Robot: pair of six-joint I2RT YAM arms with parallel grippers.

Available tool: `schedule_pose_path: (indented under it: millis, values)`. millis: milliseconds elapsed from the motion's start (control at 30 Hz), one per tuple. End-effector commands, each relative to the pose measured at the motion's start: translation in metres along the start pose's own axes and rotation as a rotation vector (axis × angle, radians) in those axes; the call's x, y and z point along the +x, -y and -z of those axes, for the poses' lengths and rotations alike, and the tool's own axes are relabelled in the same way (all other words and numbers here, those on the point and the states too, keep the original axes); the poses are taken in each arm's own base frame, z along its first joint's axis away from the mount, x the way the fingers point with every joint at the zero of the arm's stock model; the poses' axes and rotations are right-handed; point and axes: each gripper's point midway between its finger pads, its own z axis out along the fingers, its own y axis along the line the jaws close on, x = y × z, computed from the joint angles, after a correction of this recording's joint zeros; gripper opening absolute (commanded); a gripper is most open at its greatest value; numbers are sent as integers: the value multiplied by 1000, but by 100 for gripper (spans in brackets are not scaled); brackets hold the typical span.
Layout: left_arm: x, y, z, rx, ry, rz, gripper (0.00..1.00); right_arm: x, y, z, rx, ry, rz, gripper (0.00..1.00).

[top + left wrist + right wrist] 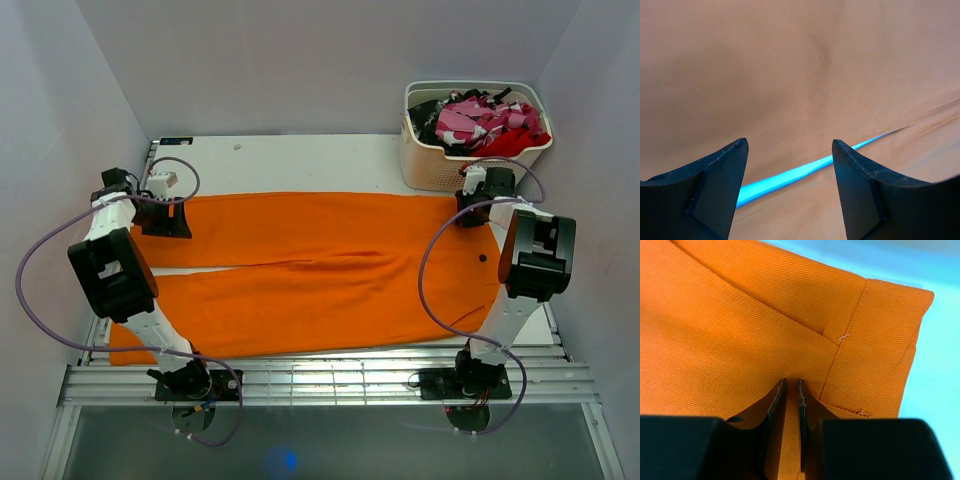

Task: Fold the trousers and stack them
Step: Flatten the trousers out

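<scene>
The orange trousers [320, 270] lie spread flat across the table, both legs pointing left and the waist at the right. My left gripper [165, 222] hovers low over the far leg's left end, open, with nothing between its fingers [790, 142]. Under it is cloth [790, 75] and a thin strip of bare table between two cloth edges. At the far right corner of the waist, my right gripper [475, 215] has its jaws nearly together [792, 381] with a ridge of the orange cloth [740, 340] pinched between them.
A cream basket [440, 170] holding red, pink-patterned and black clothes [480, 120] stands at the back right, just behind the right gripper. Bare white table [300, 160] shows behind the trousers. A slatted metal rail [330, 380] runs along the near edge by the arm bases.
</scene>
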Motion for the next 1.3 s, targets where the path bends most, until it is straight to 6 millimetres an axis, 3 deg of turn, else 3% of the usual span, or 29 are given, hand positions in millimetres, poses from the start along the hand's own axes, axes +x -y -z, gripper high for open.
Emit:
schedule_pose_path:
  millis: [0,100,233,400,533,633,767,867,900,933,1000,1067,1100,1133,1167,1200,1267]
  values:
    - [-11,-3,-3,9,22,-12,79,91,33,24,110,-269,54,20]
    - [1,-9,-18,10,-24,5,76,120,37,41,91,-323,92,18]
    - [28,-15,-39,9,-101,12,73,132,39,63,65,-308,164,17]
    - [77,-11,-59,23,-228,11,65,121,27,74,-17,-247,260,20]
    - [99,0,-52,41,-276,-17,55,110,28,78,-37,-235,283,20]
    - [72,6,-33,30,-178,-74,54,100,30,81,-43,-221,287,19]
    - [2,4,-17,-11,6,-105,55,82,28,86,-64,-179,282,17]
    - [-32,-2,-27,-8,53,-85,56,33,30,104,-90,16,219,17]
    - [-31,-6,-41,-1,30,-67,56,17,32,110,-70,65,183,20]
    - [-45,-11,-43,-9,53,-74,56,2,35,111,-59,125,188,21]
    - [-47,-13,-64,2,32,-47,56,-10,37,106,-55,164,171,25]
    - [-57,-16,-74,-9,33,-53,56,-13,43,98,-38,150,173,27]
    - [-57,-19,-78,-11,28,-41,56,-6,47,85,-52,119,166,31]
    - [-53,-23,-85,-10,14,-29,56,-18,56,85,-34,125,201,33]
    - [-55,-24,-87,-14,16,-34,56,-14,58,81,-47,96,207,36]
    - [-55,-26,-89,-17,13,-38,56,-6,62,71,-61,63,212,46]
    - [-50,-28,-92,-23,-1,-43,56,-12,74,69,-53,55,272,55]
